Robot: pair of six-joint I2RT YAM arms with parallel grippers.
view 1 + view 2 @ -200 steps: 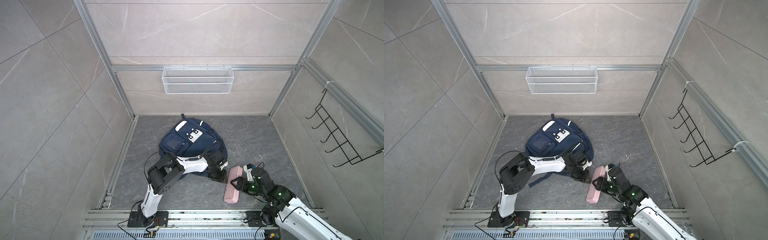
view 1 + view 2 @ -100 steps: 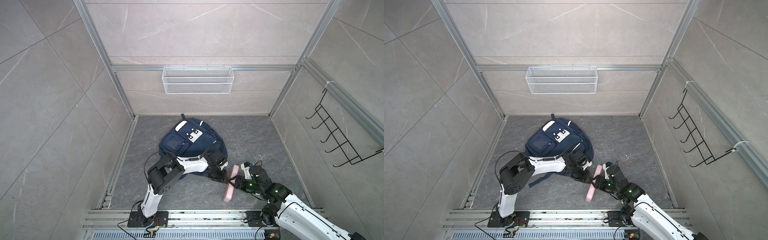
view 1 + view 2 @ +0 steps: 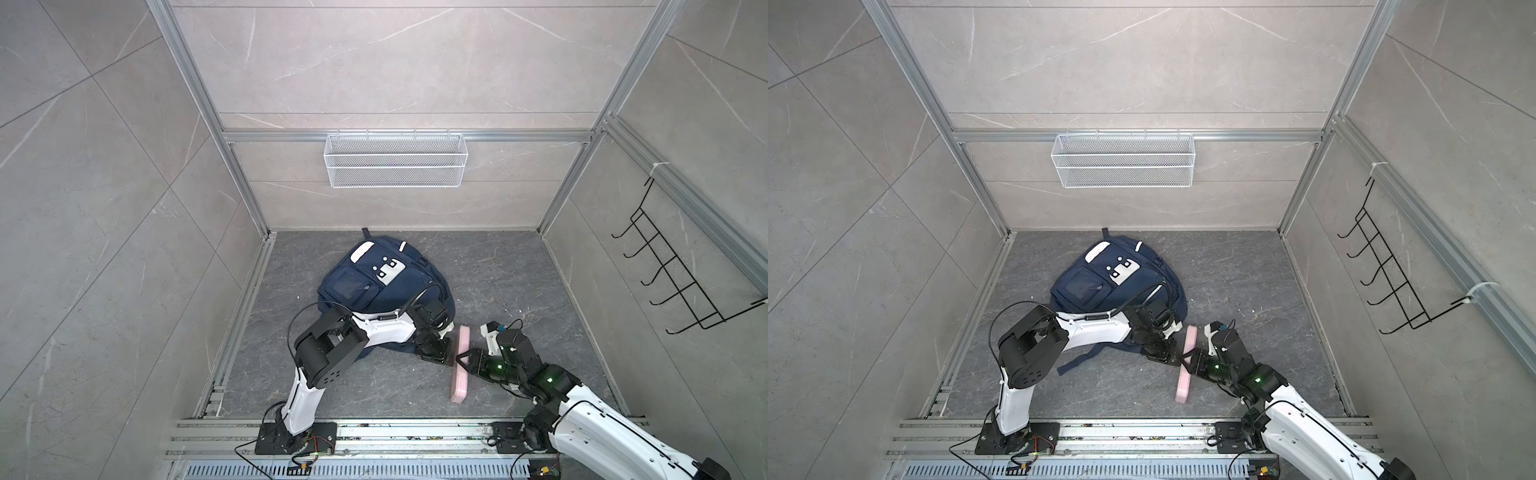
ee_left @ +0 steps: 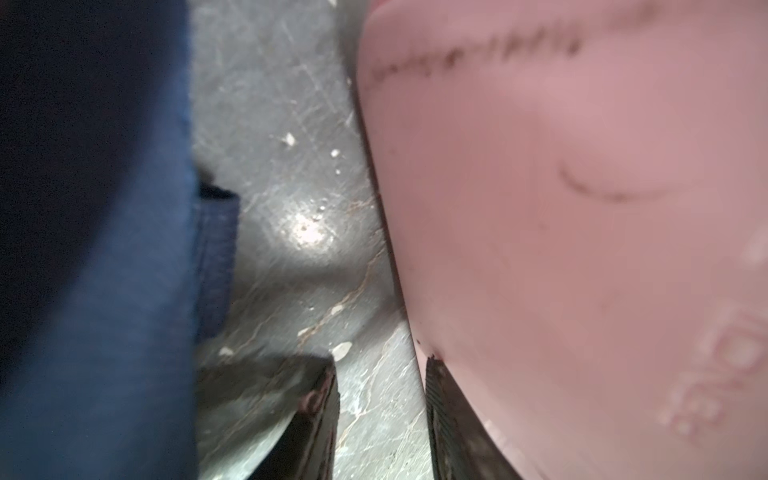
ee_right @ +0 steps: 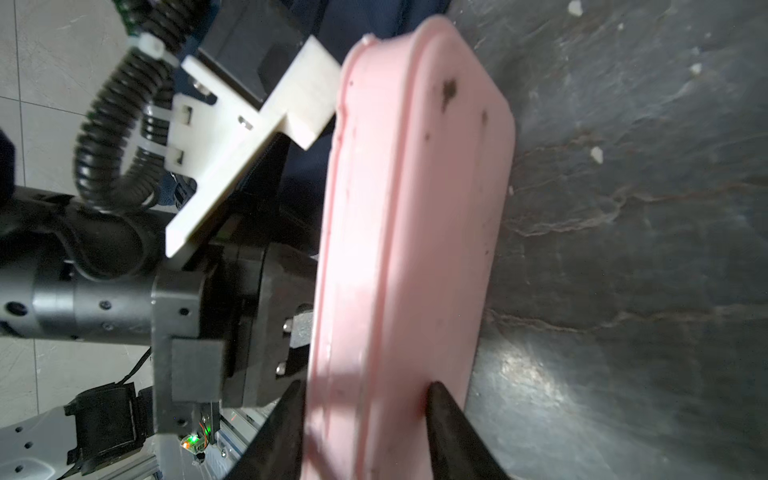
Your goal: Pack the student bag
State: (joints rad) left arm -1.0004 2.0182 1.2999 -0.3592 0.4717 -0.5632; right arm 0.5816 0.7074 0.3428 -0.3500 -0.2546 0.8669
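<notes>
Looking down in both top views, I see the student bag (image 3: 374,286) (image 3: 1100,282) lying on the floor (image 3: 519,291), the pink case (image 3: 459,382) on edge just beside it. Left wrist view: left gripper (image 4: 380,374) fingers apart, one touching the case. Right wrist view: right gripper (image 5: 365,399) clamped across the case.

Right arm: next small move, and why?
Likely tilt the pink case over toward the left gripper: the right gripper pinches both its faces, it stands on edge just outside the student bag, and the open left gripper sits close beside it.
</notes>
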